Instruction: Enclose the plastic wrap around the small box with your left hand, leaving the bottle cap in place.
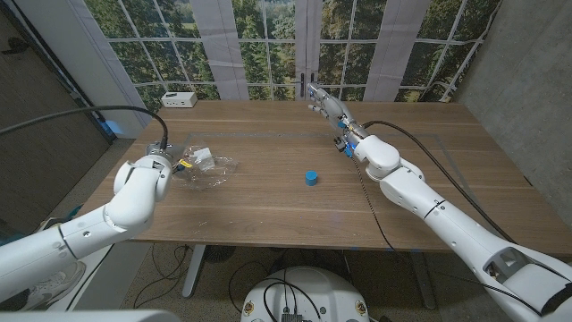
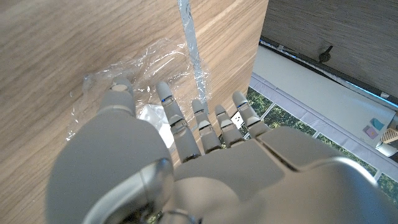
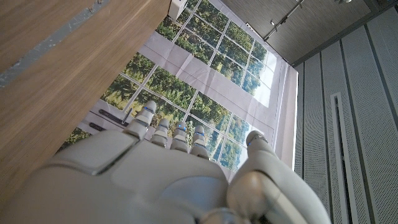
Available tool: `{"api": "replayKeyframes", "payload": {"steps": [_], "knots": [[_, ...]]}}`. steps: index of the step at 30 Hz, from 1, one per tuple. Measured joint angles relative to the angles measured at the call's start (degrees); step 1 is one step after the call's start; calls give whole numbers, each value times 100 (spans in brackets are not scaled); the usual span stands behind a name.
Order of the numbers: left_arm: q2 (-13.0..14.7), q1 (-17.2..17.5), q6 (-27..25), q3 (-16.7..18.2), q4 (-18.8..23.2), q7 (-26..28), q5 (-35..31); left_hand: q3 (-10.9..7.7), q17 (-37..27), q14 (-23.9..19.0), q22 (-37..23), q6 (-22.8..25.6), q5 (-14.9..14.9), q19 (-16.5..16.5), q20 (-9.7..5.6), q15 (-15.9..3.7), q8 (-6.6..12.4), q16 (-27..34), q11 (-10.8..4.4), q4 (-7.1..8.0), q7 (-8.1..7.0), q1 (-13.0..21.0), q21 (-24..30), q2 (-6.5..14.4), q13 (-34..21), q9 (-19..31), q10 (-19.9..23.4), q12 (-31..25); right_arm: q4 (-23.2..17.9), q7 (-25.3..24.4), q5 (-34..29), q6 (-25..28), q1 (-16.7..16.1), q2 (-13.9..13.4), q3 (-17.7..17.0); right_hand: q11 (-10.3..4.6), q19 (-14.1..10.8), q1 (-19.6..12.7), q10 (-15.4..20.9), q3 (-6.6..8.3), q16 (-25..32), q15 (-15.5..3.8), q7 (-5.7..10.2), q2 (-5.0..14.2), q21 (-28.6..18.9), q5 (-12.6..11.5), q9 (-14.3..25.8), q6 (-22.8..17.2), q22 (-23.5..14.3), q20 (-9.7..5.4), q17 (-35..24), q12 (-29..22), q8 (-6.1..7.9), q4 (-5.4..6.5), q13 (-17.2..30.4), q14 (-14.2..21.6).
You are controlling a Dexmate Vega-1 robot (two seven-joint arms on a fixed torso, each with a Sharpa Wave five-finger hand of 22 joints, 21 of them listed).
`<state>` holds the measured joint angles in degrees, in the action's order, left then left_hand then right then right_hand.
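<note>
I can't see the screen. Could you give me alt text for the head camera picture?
A white robot's left hand reaches onto crumpled clear plastic wrap at the left of a wooden table. A blue bottle cap stands alone mid-table, and the right hand is held up near the far edge.

Clear, glinting plastic wrap [image 1: 204, 167]; blue bottle cap [image 1: 310, 177]; brown wood-grain table [image 1: 268, 210]; white box [image 1: 180, 99] at far edge.

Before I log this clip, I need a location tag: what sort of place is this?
Probably an indoor lab or office room: a wooden table on adjustable legs, a hanging backdrop printed with gridded windows and trees, and a small white device at the table's far edge.
</note>
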<state>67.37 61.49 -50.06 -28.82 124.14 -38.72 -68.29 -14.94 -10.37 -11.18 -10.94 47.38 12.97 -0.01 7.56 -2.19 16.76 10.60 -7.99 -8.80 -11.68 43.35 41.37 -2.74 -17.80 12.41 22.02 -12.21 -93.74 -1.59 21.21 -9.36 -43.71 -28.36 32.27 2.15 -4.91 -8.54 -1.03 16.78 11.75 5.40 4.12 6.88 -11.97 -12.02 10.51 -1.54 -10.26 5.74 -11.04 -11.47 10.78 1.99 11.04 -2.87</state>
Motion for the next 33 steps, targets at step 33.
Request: {"api": "replayKeyframes", "payload": {"steps": [33], "knots": [[-549, 365, 625, -202, -1055, 1318, -1191, 141, -2, -265, -1, 427, 77, 290, -183, -10, 115, 175, -388, 67, 60, 466, -78, 126, -1, 37, 481, -266, -342, -277, -103, 40, -319, -72, -49, -31, 0, 0, 31, 0, 0, 1, -1, 0, 0, 39, 0, 1, 1, 0, 0, 0, 0, 0, 0, -1]]}}
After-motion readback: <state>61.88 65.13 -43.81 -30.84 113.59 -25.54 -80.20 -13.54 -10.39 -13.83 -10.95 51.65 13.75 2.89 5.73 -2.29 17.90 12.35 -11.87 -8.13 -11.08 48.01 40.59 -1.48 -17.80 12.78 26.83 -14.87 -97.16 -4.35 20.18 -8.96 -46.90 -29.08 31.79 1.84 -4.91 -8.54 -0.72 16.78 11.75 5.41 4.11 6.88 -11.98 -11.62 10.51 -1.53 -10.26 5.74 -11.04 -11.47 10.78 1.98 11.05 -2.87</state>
